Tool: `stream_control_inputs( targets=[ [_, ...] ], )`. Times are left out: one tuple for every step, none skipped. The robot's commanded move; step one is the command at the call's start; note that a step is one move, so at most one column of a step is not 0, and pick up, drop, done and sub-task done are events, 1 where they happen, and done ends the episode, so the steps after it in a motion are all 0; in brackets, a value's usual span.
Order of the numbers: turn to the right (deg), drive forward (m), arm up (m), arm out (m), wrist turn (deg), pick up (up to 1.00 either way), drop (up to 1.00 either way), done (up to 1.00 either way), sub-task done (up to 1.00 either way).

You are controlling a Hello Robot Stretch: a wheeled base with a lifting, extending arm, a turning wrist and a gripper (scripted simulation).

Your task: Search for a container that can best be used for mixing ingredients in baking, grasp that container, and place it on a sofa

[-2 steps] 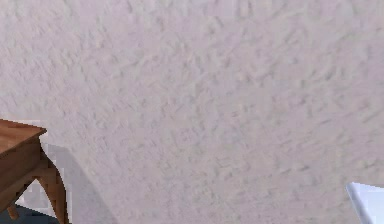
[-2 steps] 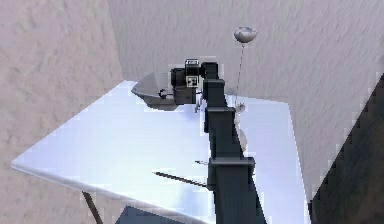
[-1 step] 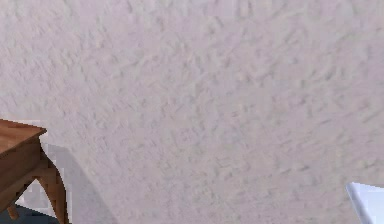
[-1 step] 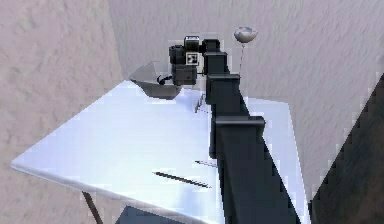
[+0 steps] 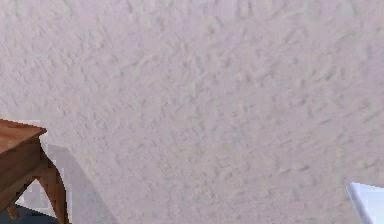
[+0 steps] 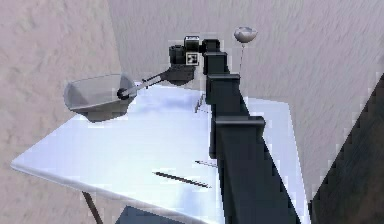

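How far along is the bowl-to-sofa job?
Done: the search looks finished. The bowl is at the gripper's far end, by the white table's corner. In hand: the grasp. I cannot tell whether the bowl is held or resting on the table. Left: lift it clear if that is still to do, carry it to a sofa and place it there.
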Motion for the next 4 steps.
stream_control_inputs(
  targets=[
    [0.0,0.0,0.0,0.0,-45.0,0.0,0.0,0.0,0.0],
    [0.0,0.0,0.0,0.0,-30.0,0.0,0.0,0.0,0.0],
    [0.0,0.0,0.0,-0.4,0.0,0.0,0.0,0.0,0.0],
    [-45.0,0.0,0.0,0.0,0.0,0.0,0.0,0.0,0.0]
  ],
)
